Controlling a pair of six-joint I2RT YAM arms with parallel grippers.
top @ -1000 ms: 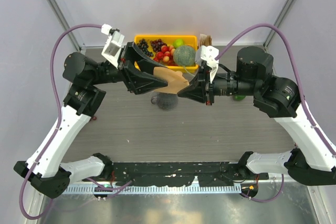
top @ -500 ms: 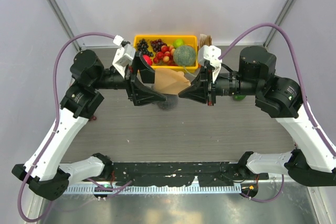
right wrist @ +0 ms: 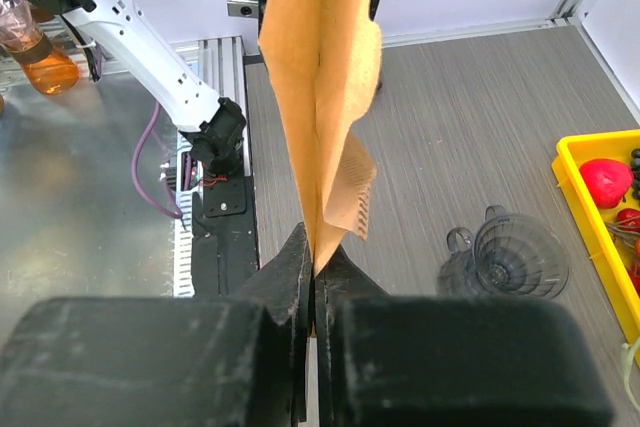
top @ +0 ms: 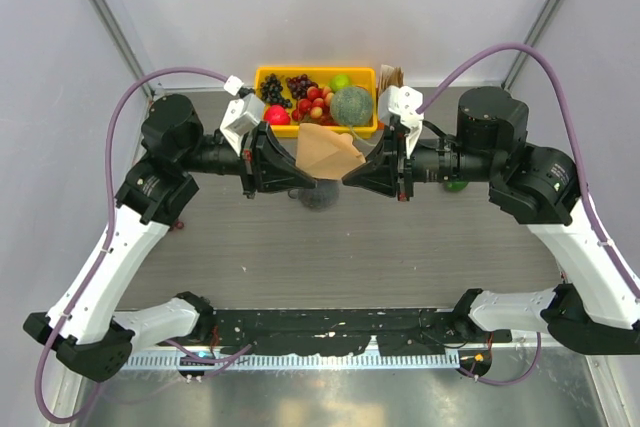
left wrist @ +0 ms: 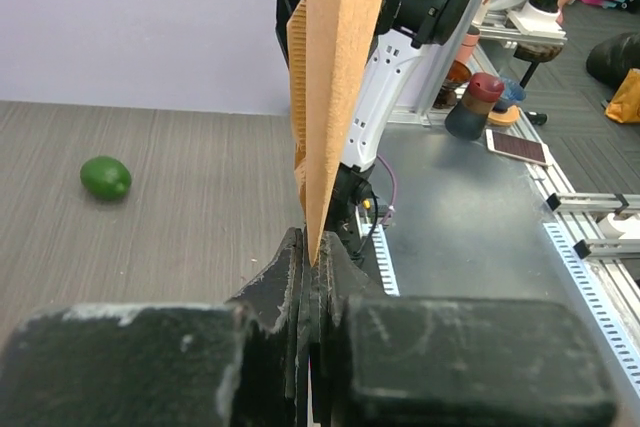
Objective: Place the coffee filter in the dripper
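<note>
Over the grey table point(top: 300, 257), the left gripper point(top: 308, 173) and right gripper point(top: 347, 178) are both pinched tight on opposite edges of the coffee filter point(top: 326, 152), so 2 grips hold it up in the air. The dripper point(right wrist: 520, 255) sits on the table just below it.

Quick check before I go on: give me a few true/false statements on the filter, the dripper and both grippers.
1. The left gripper and the right gripper are both shut on the coffee filter. True.
2. The coffee filter sits in the dripper. False: it is held in the air, and the dripper is empty.
3. The dripper stands on the table, outside the yellow tray. True.
4. The green melon lies on the bare table. False: it is in the yellow tray.
</note>
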